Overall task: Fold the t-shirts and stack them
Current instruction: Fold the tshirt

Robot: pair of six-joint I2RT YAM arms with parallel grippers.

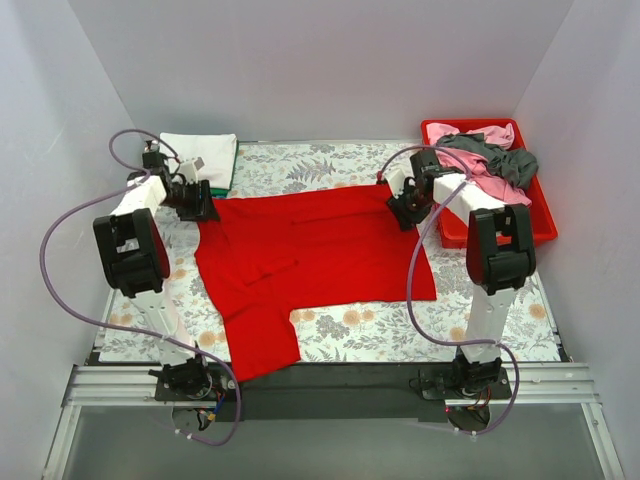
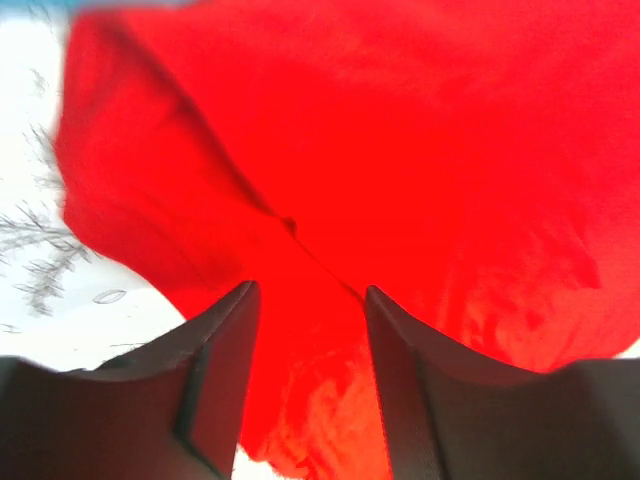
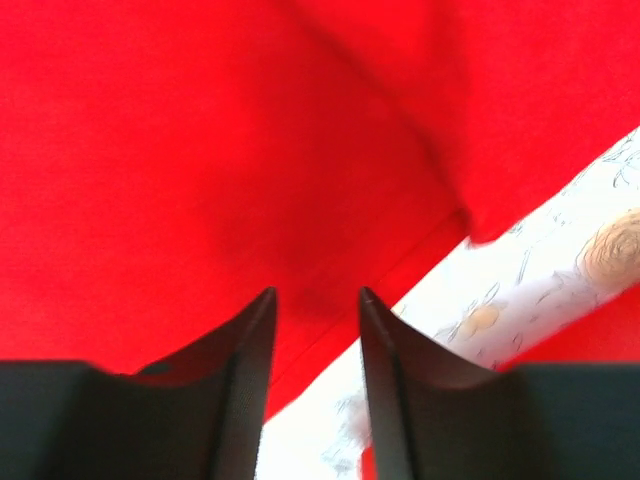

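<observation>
Top view first: big red t-shirt (image 1: 310,250) folded in half, a bit skewed across the middle of the bench, with one flap reaching toward the near edge on the left side. Left gripper (image 1: 192,197) down at the shirt's far left corner, right gripper (image 1: 405,210) down at its far right corner, just beside the tray (image 1: 545,228) at the far right corner of the bench. Pink and grey shirts (image 1: 490,158) heaped in that tray, not yet folded. Folded stack (image 1: 200,155), white over green, parked at the far left corner. Biggest worry from here: catching only a sliver of hem or a single layer, then dropping a corner mid-fold and ending up with a lopsided mess. Also dragging cloth into the folded stack, with so little room at that left corner. Left wrist view: left gripper (image 2: 307,290) with fingers parted a fair way and a ridge of red t-shirt (image 2: 400,150) running into the gap, plus flowered cloth (image 2: 30,200) off to the left. Looks unclenched rather than pinching, though hard to swear to through the blur. Right wrist view: right gripper (image 3: 315,295) with fingers a touch closer together yet apart, straddling the hem of the red t-shirt (image 3: 200,150) right at the border with the flowered cloth (image 3: 540,260). Nothing visibly squeezed there either. Probably the grab-the-corners step, first fold already made.
</observation>
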